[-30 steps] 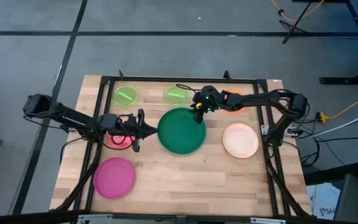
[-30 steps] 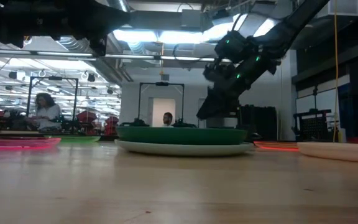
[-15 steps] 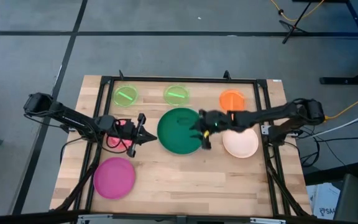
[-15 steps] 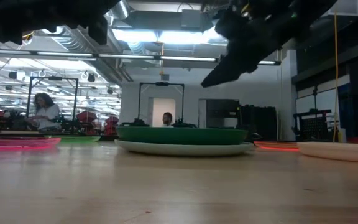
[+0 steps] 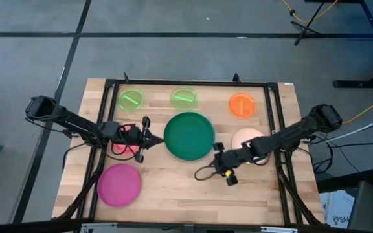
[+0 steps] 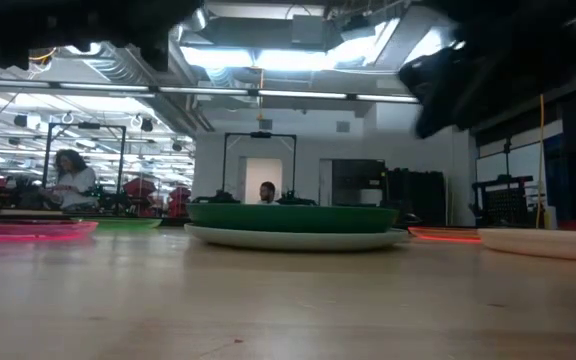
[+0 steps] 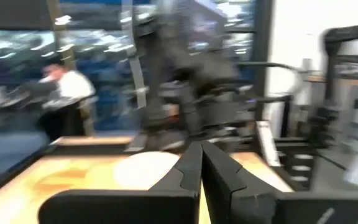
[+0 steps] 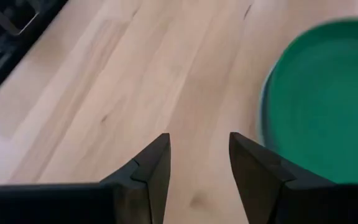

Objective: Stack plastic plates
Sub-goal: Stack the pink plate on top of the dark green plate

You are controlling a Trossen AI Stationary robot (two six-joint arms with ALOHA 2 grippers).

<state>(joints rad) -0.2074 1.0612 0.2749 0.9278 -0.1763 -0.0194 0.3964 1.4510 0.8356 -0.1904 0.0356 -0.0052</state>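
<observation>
- Over on the left, the magenta plate (image 5: 119, 184) lies alone at about eight o'clock on the table (image 5: 173, 188), nothing on it yet.
- Just above it, the left gripper (image 5: 142, 138) sits at nine o'clock, fingers pinched together with nothing between them in its wrist view, right over the pink-red plate (image 5: 123, 144), which is half hidden under the arm.
- Along the far edge, at eleven and twelve, the two lime green plates (image 5: 131, 99) (image 5: 184, 98) lie side by side but apart, both unstacked.
- Centre stage: the dark green plate (image 5: 189, 136) rests on a pale plate (image 6: 298, 238), whose rim shows underneath in the low view. That looks like the one stack begun so far.
- Just past it, at about five o'clock, the right gripper (image 5: 224, 169) hangs above bare wood, fingers parted a moderate way and holding nothing, with the green plate's edge off to one side in its wrist view.
- At one o'clock, the orange plate (image 5: 241, 105) lies alone.
- At three o'clock, the peach plate (image 5: 250, 144) lies partly under the right arm, untouched.
- My read: two plates stacked, six loose, so most of the job remains. The medium pair, magenta and peach, seem the natural next layers, then the small ones.
</observation>
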